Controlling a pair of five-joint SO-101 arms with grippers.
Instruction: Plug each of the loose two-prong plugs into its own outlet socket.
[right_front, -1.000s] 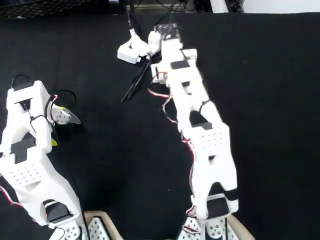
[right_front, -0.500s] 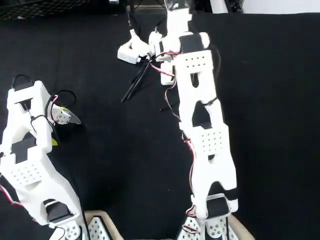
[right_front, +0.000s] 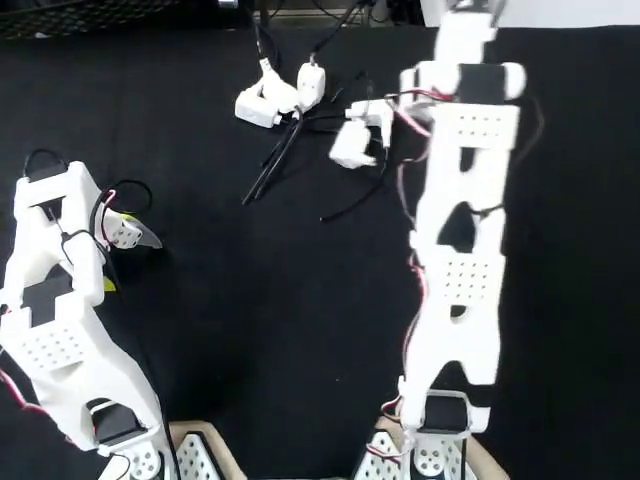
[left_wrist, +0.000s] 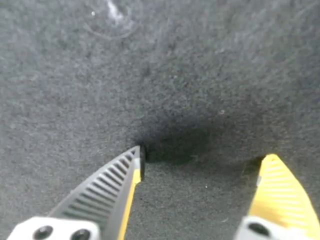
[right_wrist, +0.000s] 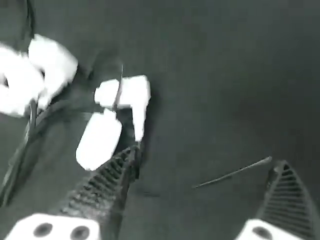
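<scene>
Wide open, empty at the left claw (left_wrist: 205, 154), over black worktop (left_wrist: 200, 60). Likewise at the right claw (right_wrist: 207, 156) — just beside a white plug (right_wrist: 100, 140) (perhaps socketed), near tangled cables (right_front: 270, 170).

The left arm (right_front: 60, 300) stands at the near left of the counter (right_front: 220, 330), folded back on itself, with its upper link rising from the base and the forearm bent down in front. The left gripper (left_wrist: 205, 155) points down close over the counter with its jaws spread wide, one ribbed grey finger (left_wrist: 112, 182) and one yellow finger (left_wrist: 280, 187) well apart and nothing between them.

The right arm (right_front: 460, 250) rises from its base at the near edge and is stretched out almost straight toward the far side. The right gripper (right_wrist: 207, 157) also hangs with its jaws wide apart, gripping nothing.
</scene>
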